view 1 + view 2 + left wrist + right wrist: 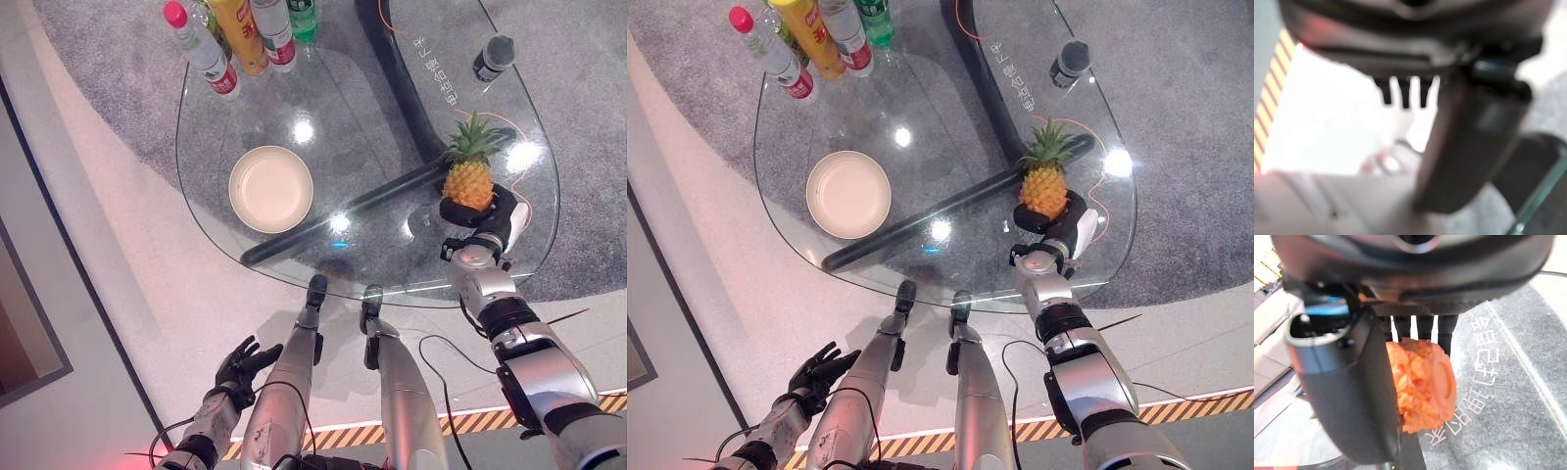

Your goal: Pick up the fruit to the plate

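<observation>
Fingers [1420, 328] of the right hand [490, 230] curl round the base of the pineapple [468, 181], thumb on the near side, fruit pinched between them. Pineapple upright, leafy crown up, at the right part of the glass bench [362, 108]. Plate [270, 188] lies on the bench well apart to the left, bare. Bottles [245, 34] stand grouped at the far left edge. Left hand [245, 364] hangs low beside the bench, fingers spread and relaxed, gripping nothing.
</observation>
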